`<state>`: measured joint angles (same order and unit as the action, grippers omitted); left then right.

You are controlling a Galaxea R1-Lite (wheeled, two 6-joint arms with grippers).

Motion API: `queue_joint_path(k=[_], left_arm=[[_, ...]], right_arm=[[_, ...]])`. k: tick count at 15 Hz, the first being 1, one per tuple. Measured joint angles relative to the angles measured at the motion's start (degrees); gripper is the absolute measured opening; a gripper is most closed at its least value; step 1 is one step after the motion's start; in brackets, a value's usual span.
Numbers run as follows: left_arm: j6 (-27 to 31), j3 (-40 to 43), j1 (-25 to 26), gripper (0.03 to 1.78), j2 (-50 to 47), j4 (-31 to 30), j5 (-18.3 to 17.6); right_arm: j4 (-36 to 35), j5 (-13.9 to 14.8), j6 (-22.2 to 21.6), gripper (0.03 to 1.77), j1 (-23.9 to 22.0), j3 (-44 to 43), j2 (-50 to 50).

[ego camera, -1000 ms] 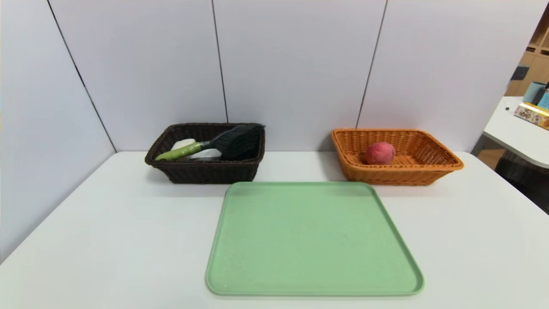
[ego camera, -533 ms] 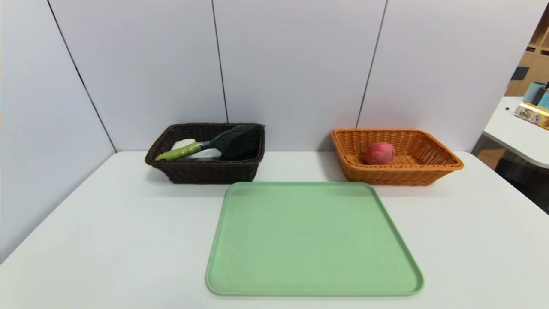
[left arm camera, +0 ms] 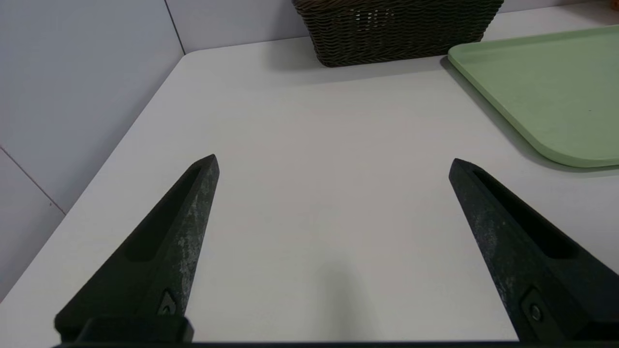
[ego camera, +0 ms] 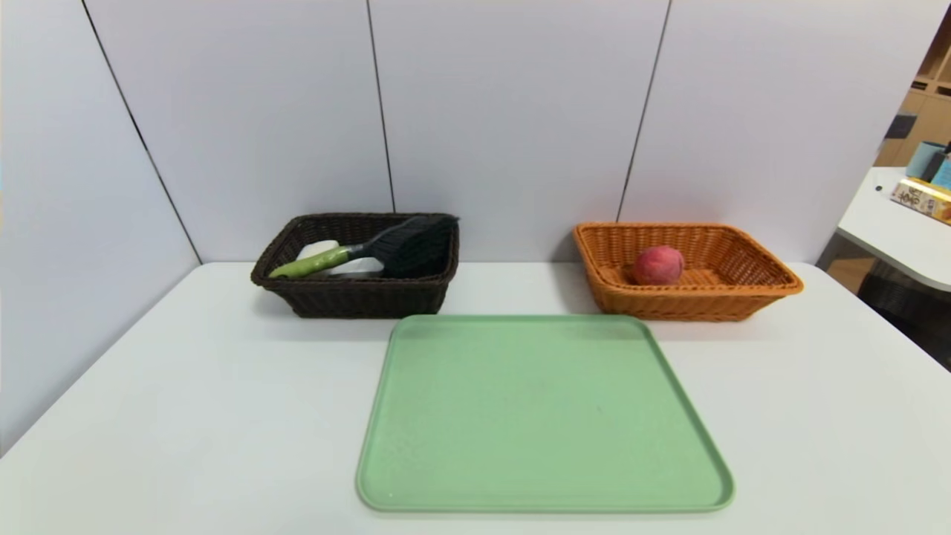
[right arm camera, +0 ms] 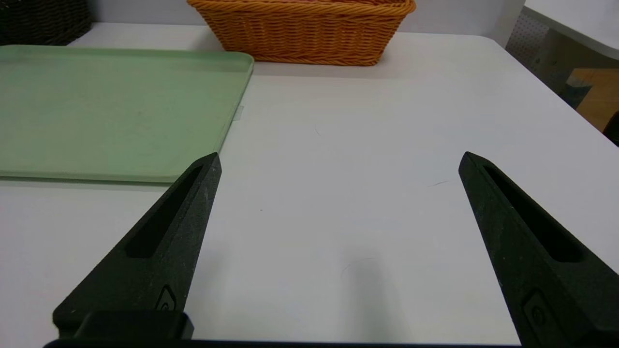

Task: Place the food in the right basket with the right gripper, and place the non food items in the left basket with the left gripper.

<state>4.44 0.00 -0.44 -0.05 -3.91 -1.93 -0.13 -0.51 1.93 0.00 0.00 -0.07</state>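
Note:
A red-pink peach [ego camera: 658, 265] lies inside the orange right basket [ego camera: 750, 297]. The dark brown left basket [ego camera: 356, 301] holds a green-handled brush [ego camera: 371, 249] with dark bristles, lying over a white box [ego camera: 355, 269] and a white bar [ego camera: 318, 249]. Neither arm shows in the head view. My left gripper [left arm camera: 333, 164] hangs open over bare table, well short of the left basket [left arm camera: 396, 34]. My right gripper [right arm camera: 338, 162] is open too, over bare table in front of the right basket [right arm camera: 304, 34]. Nothing is between either pair of fingers.
A bare green tray [ego camera: 542, 416] lies in the middle of the white table [ego camera: 186, 416], in front of both baskets. Grey wall panels close off the back and left. Another table [ego camera: 899, 223] with small items stands off to the right.

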Motion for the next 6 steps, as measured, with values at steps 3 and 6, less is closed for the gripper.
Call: queue_joint_path(k=[3,6], left_arm=[[-0.89,0.00,0.00,1.69,0.00,0.00,0.50],[-1.06,0.00,0.00,1.69,0.00,0.00,0.48]], right_arm=[[-0.02,0.49,0.00,1.69,0.00,0.00,0.00],[0.00,0.62,-0.13,1.69,0.00,0.00,0.00]])
